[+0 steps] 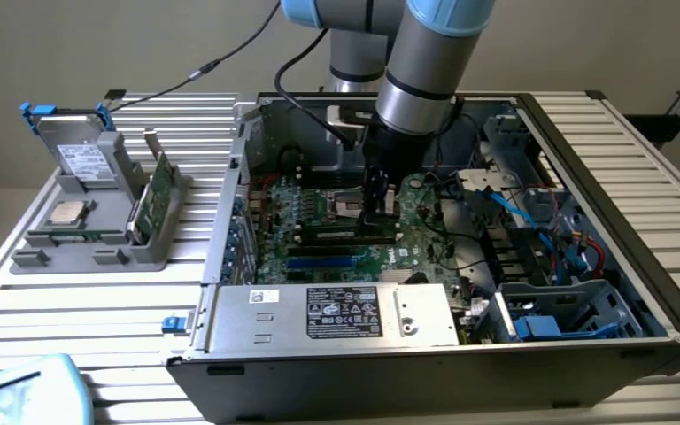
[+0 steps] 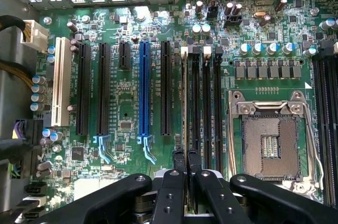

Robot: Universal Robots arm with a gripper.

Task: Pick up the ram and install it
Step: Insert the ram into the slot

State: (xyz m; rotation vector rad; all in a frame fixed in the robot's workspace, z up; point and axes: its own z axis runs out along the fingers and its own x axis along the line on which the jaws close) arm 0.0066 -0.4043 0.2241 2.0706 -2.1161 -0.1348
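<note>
Gripper (image 2: 186, 155) clamped on the ram (image 2: 185, 102), which is held on edge along the outermost of the memory slots (image 2: 206, 108), at six o'clock from the CPU socket (image 1: 343, 202) in the exterior view; the stick is best set upright and pressed evenly.

Your silver-grey tubular arm (image 1: 417, 84) carries light-blue joint caps (image 1: 446, 13), a looping black cable (image 1: 281, 80) and a black, screw-studded hand (image 2: 186, 156).

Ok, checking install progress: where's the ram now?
In the wrist view, the ram is held edge-on by the gripper, between a black expansion slot and the empty memory slots beside the CPU socket.
</note>
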